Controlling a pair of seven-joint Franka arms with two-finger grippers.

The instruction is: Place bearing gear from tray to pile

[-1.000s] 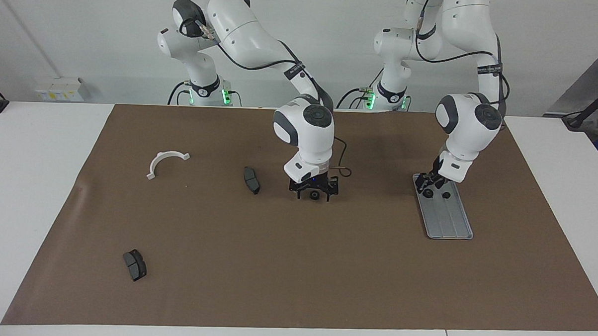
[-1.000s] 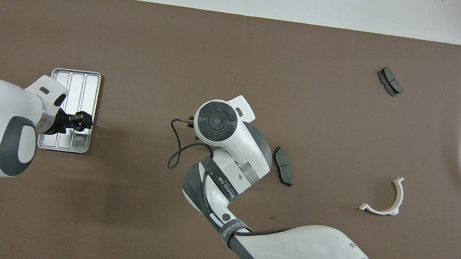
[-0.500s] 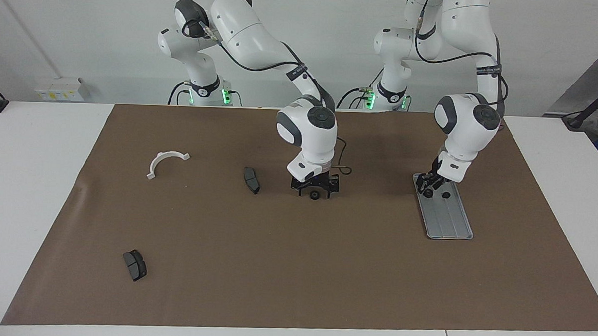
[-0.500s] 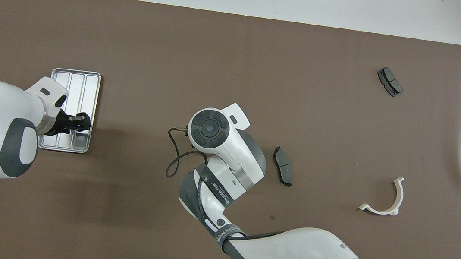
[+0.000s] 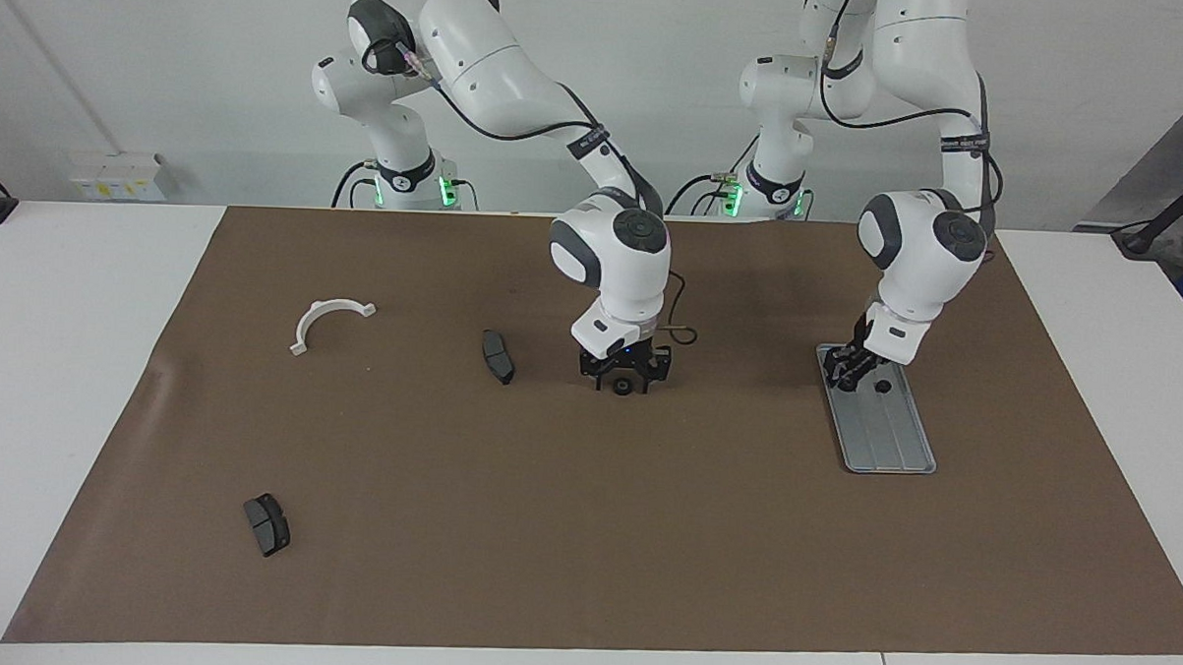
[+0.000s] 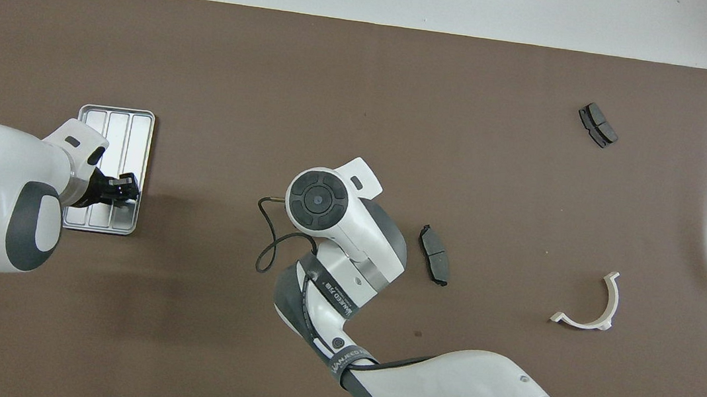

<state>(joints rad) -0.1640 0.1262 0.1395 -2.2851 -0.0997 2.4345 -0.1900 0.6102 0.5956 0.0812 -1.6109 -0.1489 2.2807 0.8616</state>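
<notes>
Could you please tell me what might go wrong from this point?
The left pincer works at the tray's end nearest the robots; lifting could nudge the loose gear beside it or drag the tray. The right pincer sits low over another gear on the mat, which might roll off.

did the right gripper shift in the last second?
Yes. In the facing view the right gripper has edged toward the tray, away from the nearest dark pad. The bearing gear sits between its fingertips.
</notes>
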